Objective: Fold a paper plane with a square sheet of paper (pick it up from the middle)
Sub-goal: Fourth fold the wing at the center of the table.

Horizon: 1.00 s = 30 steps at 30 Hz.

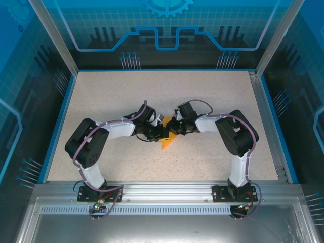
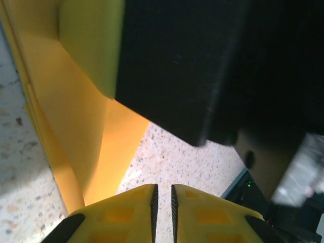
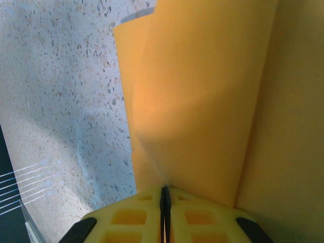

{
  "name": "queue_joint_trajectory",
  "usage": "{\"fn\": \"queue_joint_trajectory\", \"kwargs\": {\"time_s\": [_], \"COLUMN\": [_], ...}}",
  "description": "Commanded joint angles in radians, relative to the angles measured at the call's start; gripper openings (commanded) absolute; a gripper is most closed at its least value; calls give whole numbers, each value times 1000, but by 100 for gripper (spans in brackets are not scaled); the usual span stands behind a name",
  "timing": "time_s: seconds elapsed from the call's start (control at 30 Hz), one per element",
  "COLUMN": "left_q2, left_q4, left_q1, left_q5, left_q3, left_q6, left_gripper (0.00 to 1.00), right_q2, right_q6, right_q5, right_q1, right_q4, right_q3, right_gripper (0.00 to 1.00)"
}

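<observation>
One paper sheet (image 3: 202, 101), edge clamped in right hand (image 3: 165, 192), left hand (image 2: 162, 195) slightly parted, empty, just beside it

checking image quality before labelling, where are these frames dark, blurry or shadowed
Left wrist: a black blurred mass close to the lens darkens the upper right and shades the paper. Right wrist: paper fairly sharp, with a soft shadow band across the table. Top external: evenly lit and sharp.

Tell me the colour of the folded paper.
Orange-yellow paper, best seen in the right wrist view.
</observation>
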Motion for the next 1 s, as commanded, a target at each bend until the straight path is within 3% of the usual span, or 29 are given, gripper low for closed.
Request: {"fn": "queue_joint_trajectory", "kwargs": {"time_s": [0.0,0.47,0.97], "left_q2": [39,98,-31], "left_q4": [47,-84,-169], "left_q1": [-4,-4,-6], "left_q5": [27,-57,-83], "left_q3": [19,-71,-113], "left_q6": [-34,55,111], "left_gripper": [18,15,12], "right_q2": [103,109,117], "right_q6": [-20,-19,-15], "right_q5": [94,93,91], "right_q1": [4,4,7], "right_q4": [-136,-137,-140], "right_q3": [-44,-45,-39], "right_gripper": [11,11,11]}}
